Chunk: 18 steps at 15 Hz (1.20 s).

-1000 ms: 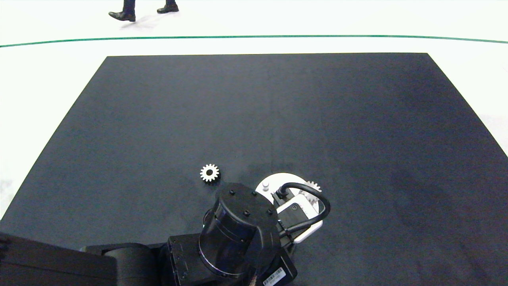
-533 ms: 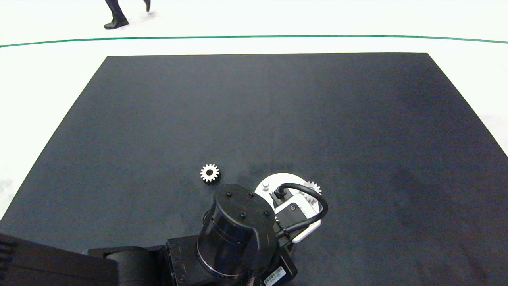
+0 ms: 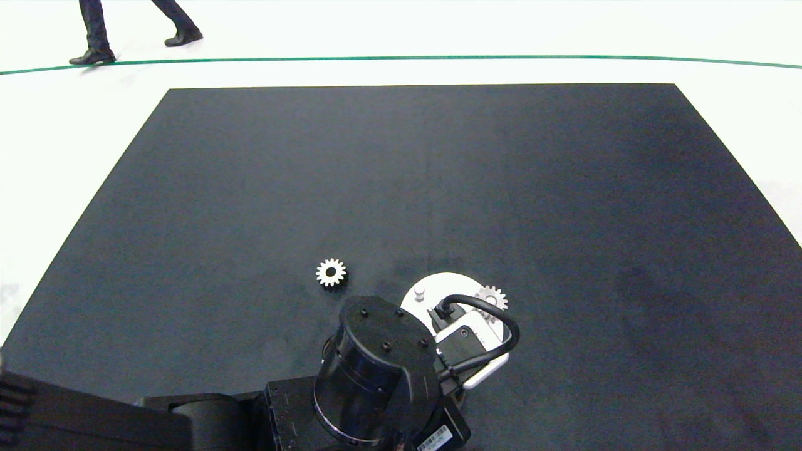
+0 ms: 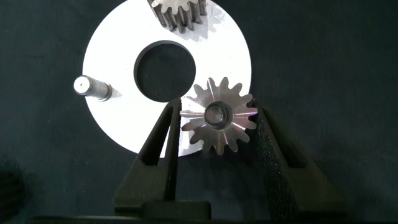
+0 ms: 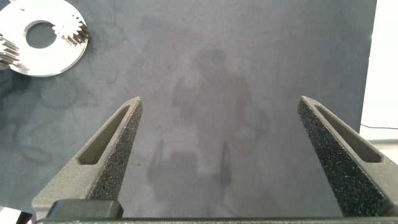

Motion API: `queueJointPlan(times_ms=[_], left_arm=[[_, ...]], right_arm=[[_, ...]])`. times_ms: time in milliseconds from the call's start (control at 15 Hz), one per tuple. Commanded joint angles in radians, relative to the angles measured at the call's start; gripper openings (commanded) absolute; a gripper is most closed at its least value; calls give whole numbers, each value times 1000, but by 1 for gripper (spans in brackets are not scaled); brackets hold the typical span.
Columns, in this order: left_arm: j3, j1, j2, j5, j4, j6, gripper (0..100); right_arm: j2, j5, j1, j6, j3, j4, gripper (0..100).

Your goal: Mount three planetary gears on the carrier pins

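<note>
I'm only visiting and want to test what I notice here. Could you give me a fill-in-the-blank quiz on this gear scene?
1. The white disc has one pin still ____.
2. The left gripper has its jaws on either side of a ____.
3. A loose gear lies on the black ____.
4. The right gripper is open and holds ____.

Missing words: bare; gear; table; nothing
</note>
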Motion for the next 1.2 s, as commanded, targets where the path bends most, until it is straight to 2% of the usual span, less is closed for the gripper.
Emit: queueJointPlan(times_ms=[67, 333, 400, 933, 1067, 1200], left_arm=[[-2, 1, 16, 2, -10, 2, 7], [1, 3, 25, 2, -26, 6, 7], [3, 1, 24, 2, -26, 6, 100], [9, -4, 17, 2, -30, 3, 100], [35, 7, -44, 2, -22, 5, 100], [41, 75, -147, 2, 21, 11, 100]], right_arm=[[0, -2, 0, -1, 2, 2, 100], [1, -2, 0, -1, 2, 2, 100], [1, -2, 0, -1, 2, 2, 100], [0, -2, 0, -1, -2, 1, 100], [-7, -2, 0, -1, -3, 1, 100], [-10, -2, 2, -1, -15, 1, 100]])
